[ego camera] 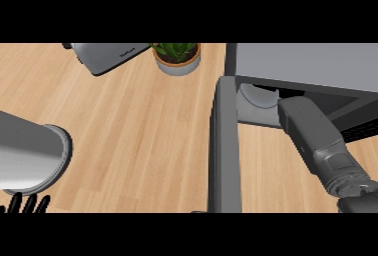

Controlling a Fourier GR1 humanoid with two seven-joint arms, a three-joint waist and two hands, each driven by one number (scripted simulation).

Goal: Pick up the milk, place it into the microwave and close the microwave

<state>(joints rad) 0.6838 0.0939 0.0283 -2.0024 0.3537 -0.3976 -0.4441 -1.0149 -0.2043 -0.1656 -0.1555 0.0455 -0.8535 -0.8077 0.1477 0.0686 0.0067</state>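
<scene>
The microwave (310, 62) stands at the back right with its dark grey door (225, 150) swung open toward me. Inside its opening a pale round plate (258, 96) shows. No milk carton is visible anywhere; part of the cavity is hidden behind my right forearm (314, 140), which lies slanted across the opening. Only a dark bit of my right hand (360, 202) shows inside the microwave opening. My left hand (23, 204) rests at the lower left edge, fingertips up and straight, holding nothing.
A large steel pot (29, 160) lies at the left edge. A grey toaster (107, 55) and a potted plant (176, 56) stand at the back. Bare wooden counter (140, 140) stretches between the pot and the door.
</scene>
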